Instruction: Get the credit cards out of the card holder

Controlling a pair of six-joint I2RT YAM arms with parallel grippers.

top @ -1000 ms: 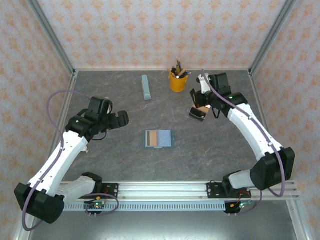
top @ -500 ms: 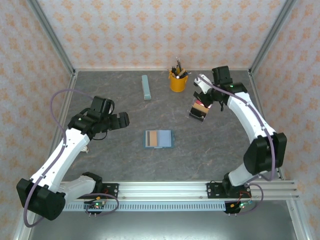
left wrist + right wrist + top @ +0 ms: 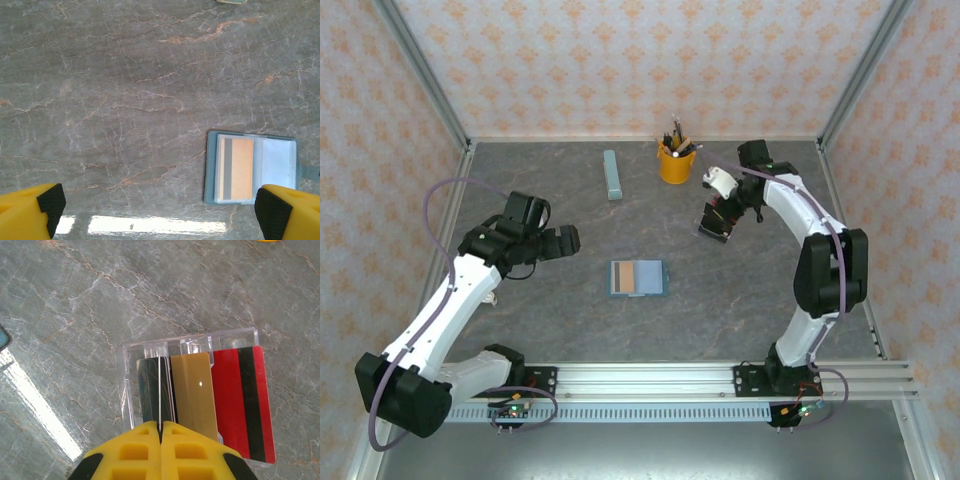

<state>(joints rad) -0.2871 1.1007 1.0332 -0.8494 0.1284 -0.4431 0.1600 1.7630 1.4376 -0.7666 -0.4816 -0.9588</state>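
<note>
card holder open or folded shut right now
Open: the card holder lies spread flat, inner pockets facing up, a tan card with a grey stripe sitting in one of them.

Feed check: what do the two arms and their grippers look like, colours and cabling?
The left arm and right arm match: white tubular links joined by bulky black joint housings, each with a grey-purple cable looping alongside. The left gripper has yellow fingers tipped with black textured pads. The right gripper has yellow fingers with moulded rectangular recesses.
</note>
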